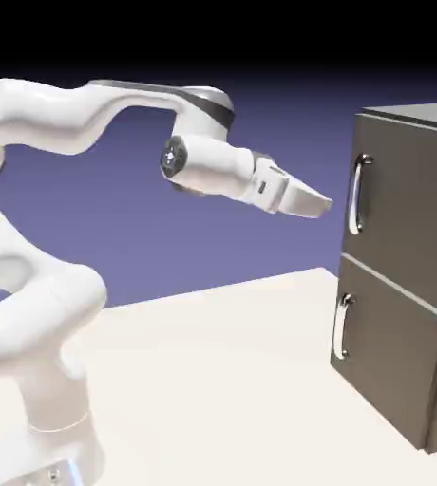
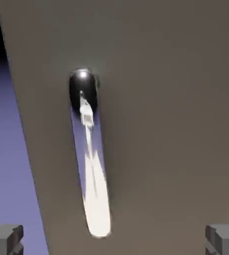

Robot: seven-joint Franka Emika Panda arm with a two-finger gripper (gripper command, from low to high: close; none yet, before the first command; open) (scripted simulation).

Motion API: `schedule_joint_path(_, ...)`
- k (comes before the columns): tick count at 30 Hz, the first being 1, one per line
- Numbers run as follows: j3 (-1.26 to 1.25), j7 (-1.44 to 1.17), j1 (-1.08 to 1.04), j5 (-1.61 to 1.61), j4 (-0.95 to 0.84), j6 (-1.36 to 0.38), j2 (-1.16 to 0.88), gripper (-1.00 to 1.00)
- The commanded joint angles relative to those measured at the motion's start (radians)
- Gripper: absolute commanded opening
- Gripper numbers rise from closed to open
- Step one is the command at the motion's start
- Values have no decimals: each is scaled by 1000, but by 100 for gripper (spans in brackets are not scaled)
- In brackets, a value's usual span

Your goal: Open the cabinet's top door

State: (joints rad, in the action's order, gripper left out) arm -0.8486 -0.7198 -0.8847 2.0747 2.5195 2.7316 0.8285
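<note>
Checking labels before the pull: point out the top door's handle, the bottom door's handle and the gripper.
top door handle (image 2: 92, 169): hand view, lower part of bar
bottom door handle (image 1: 339, 330): exterior view, mid-bar
gripper (image 1: 327, 209): exterior view, between fingertips

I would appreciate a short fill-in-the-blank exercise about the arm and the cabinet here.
The dark grey upper door is ____. Its curved silver bar handle runs roughly ____ in the exterior view. The white two-finger gripper is touching ____. Its two grey finger tips stand wide ____.

Missing words: closed; vertically; nothing; apart.
</note>
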Motion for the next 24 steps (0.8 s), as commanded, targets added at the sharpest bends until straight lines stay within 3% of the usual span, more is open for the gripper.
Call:
schedule_joint_path(1, -18, -31, -19, 44, -6, -6, 5, 0)
schedule_joint_path(18, -320, -551, -338, 783, -110, -115, 98, 0)
schedule_joint_path(24, -423, -566, -487, 809, -230, -115, 63, 0)
